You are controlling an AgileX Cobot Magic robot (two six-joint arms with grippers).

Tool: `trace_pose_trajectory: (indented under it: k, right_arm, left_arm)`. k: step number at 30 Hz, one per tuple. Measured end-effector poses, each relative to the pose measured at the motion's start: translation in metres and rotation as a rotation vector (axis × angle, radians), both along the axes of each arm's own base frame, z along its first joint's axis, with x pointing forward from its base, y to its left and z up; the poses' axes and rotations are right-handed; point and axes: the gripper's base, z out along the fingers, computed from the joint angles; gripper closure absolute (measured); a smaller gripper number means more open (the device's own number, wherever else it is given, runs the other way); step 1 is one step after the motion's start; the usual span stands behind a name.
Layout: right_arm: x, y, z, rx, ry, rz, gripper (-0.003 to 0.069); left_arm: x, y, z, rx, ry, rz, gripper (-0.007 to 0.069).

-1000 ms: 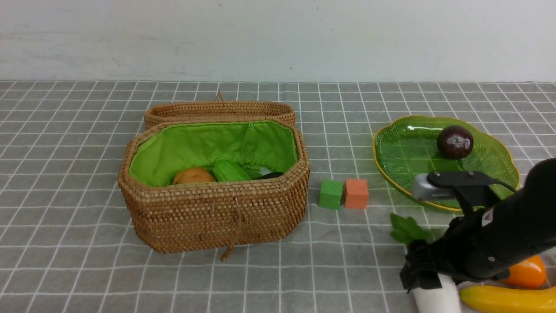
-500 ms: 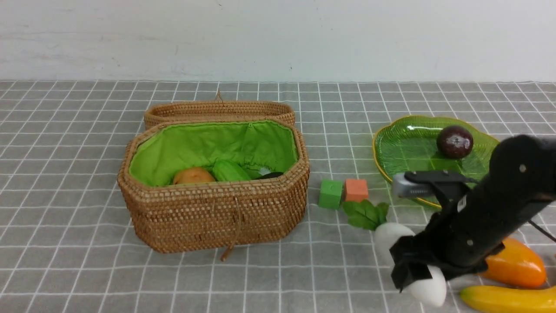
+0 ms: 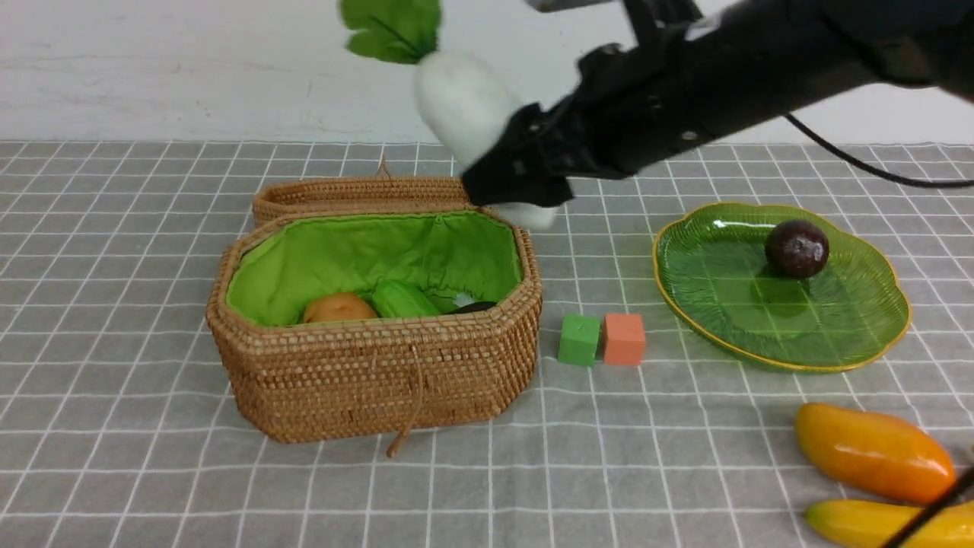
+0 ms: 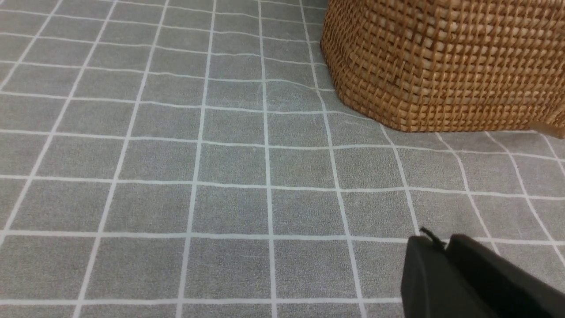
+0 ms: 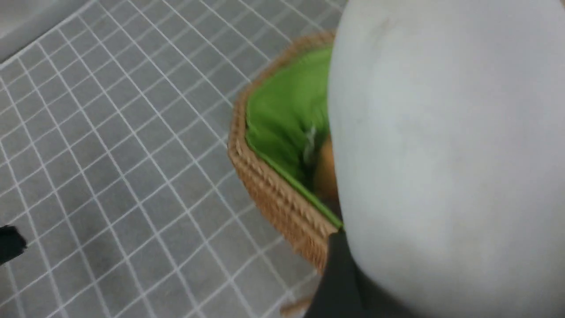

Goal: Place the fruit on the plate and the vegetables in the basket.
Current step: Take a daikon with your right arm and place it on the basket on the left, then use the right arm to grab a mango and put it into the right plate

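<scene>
Above the basket [image 3: 365,380], right end effector [image 3: 517,183] gripping white radish [image 3: 464,103]

No legible text, label, brand, number or sign is present on any object or surface.

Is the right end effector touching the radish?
Touching. The front view shows the right end effector clamped around the radish, holding it in the air.

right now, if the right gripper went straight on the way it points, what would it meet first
Probably the basket: the right gripper, holding the radish, points down toward its green-lined opening. Depth is unclear, so rim or lining first, I cannot tell.
</scene>
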Motion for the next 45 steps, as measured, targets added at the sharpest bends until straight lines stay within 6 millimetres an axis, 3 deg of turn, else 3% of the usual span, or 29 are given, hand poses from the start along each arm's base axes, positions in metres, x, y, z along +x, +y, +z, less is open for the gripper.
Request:
trace_pose_trajectory:
  k: [1,2,4,5,6,8,10,13,17,20,22,24,27,30,31,33,34,36,37,38,39,40,41,45]
  right_arm:
    - [0.002,0.002,-0.001,-0.003,-0.019,0.002,0.0135]
    - [0.011,0.020,-0.018,-0.022,-0.061,0.018,0.0135]
    - [0.017,0.028,-0.032,-0.037,-0.073,0.017,0.0135]
    - [0.026,0.037,-0.049,-0.052,-0.092,0.005,0.0135]
    - [0.026,0.037,-0.048,-0.050,-0.096,0.002,0.0135]
    - [0.038,0.044,-0.072,-0.067,-0.086,-0.026,0.0135]
    - [0.040,0.045,-0.078,-0.073,-0.077,-0.032,0.0116]
    - [0.042,0.043,-0.081,-0.085,-0.061,-0.028,0.0007]
    - [0.037,0.040,-0.076,-0.109,-0.057,0.003,-0.0017]
    - [0.024,0.028,-0.057,-0.175,-0.062,0.049,-0.0002]
    - [0.014,0.011,-0.035,-0.224,-0.081,0.051,0.0013]
    - [0.001,-0.023,-0.004,-0.323,-0.108,0.014,0.0034]
    - [-0.014,-0.072,0.025,-0.456,-0.105,-0.087,0.0053]
    - [-0.022,-0.128,0.029,-0.539,-0.026,-0.230,0.0062]
    - [-0.022,-0.134,0.028,-0.543,-0.014,-0.247,0.0063]
    - [-0.028,-0.171,-0.004,-0.610,0.091,-0.299,0.0065]
    - [-0.027,-0.175,-0.004,-0.611,0.087,-0.307,0.0065]
    - [-0.033,-0.191,-0.050,-0.708,0.163,-0.248,0.0064]
    - [-0.038,-0.195,-0.071,-0.756,0.181,-0.201,0.0064]
    - [-0.039,-0.196,-0.074,-0.764,0.183,-0.193,0.0064]
    - [-0.044,-0.198,-0.093,-0.804,0.192,-0.145,0.0064]
    - [-0.044,-0.198,-0.095,-0.807,0.186,-0.139,0.0064]
    - [-0.049,-0.200,-0.113,-0.832,0.184,-0.112,0.0064]
    - [-0.051,-0.202,-0.134,-0.848,0.131,-0.109,0.0064]
  left_arm:
    - [0.000,0.000,0.000,0.000,0.000,0.000,0.0573]
    - [0.000,0.000,0.000,0.000,0.000,0.000,0.0570]
    - [0.000,0.000,0.000,0.000,0.000,0.000,0.0568]
    - [0.000,0.000,0.000,0.000,0.000,0.000,0.0566]
    - [0.000,0.000,0.000,0.000,0.000,0.000,0.0566]
    - [0.000,0.000,0.000,0.000,0.000,0.000,0.0564]
    - [0.000,0.000,0.000,0.000,0.000,0.000,0.0562]
    - [0.000,0.000,0.000,0.000,0.000,0.000,0.0556]
    - [0.000,0.000,0.000,0.000,0.000,0.000,0.0554]
    - [0.000,0.000,0.000,0.000,0.000,0.000,0.0554]
    - [0.000,0.000,0.000,0.000,0.000,0.000,0.0554]
    - [0.000,0.000,0.000,0.000,0.000,0.000,0.0550]
    - [0.000,0.000,0.000,0.000,0.000,0.000,0.0548]
    - [0.000,0.000,0.000,0.000,0.000,0.000,0.0545]
    - [0.000,0.000,0.000,0.000,0.000,0.000,0.0545]
    - [0.000,0.000,0.000,0.000,0.000,0.000,0.0542]
    - [0.000,0.000,0.000,0.000,0.000,0.000,0.0542]
    - [0.000,0.000,0.000,0.000,0.000,0.000,0.0538]
    - [0.000,0.000,0.000,0.000,0.000,0.000,0.0538]
    - [0.000,0.000,0.000,0.000,0.000,0.000,0.0538]
    - [0.000,0.000,0.000,0.000,0.000,0.000,0.0538]
    - [0.000,0.000,0.000,0.000,0.000,0.000,0.0538]
    - [0.000,0.000,0.000,0.000,0.000,0.000,0.0536]
    - [0.000,0.000,0.000,0.000,0.000,0.000,0.0533]
